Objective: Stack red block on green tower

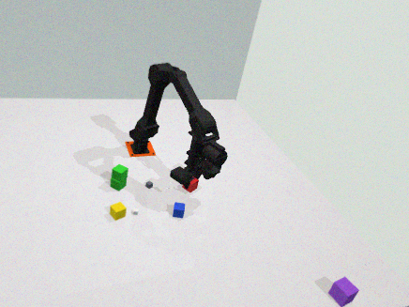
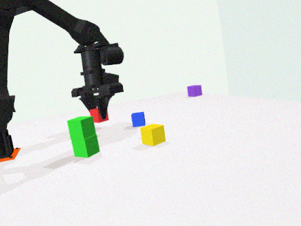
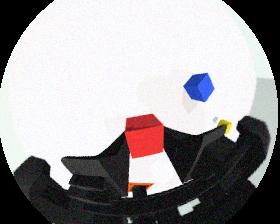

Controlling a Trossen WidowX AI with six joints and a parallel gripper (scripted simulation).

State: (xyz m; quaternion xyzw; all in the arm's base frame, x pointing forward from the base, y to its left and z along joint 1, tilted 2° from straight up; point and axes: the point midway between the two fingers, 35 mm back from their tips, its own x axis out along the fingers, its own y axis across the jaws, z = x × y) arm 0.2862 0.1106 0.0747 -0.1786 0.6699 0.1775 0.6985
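The red block (image 1: 191, 185) (image 2: 96, 116) (image 3: 145, 142) is between the fingertips of my gripper (image 1: 189, 183) (image 2: 98, 114) (image 3: 142, 129), which is shut on it. The block appears slightly raised off the surface, and the fingers hide part of it in the top and exterior views. The green tower (image 1: 119, 177) (image 2: 83, 136) is two green blocks, one on the other, standing upright with the upper one slightly offset. It stands left of the gripper in the top view and in front of it in the exterior view. The tower and the red block are apart.
A blue block (image 1: 178, 210) (image 2: 138, 119) (image 3: 199, 87) lies near the gripper. A yellow block (image 1: 117, 211) (image 2: 152, 135) (image 3: 224, 126) lies near the tower. A small dark cube (image 1: 149, 184) and a small pale cube (image 1: 135, 212) lie nearby. A purple block (image 1: 343, 291) (image 2: 195, 90) is far off.
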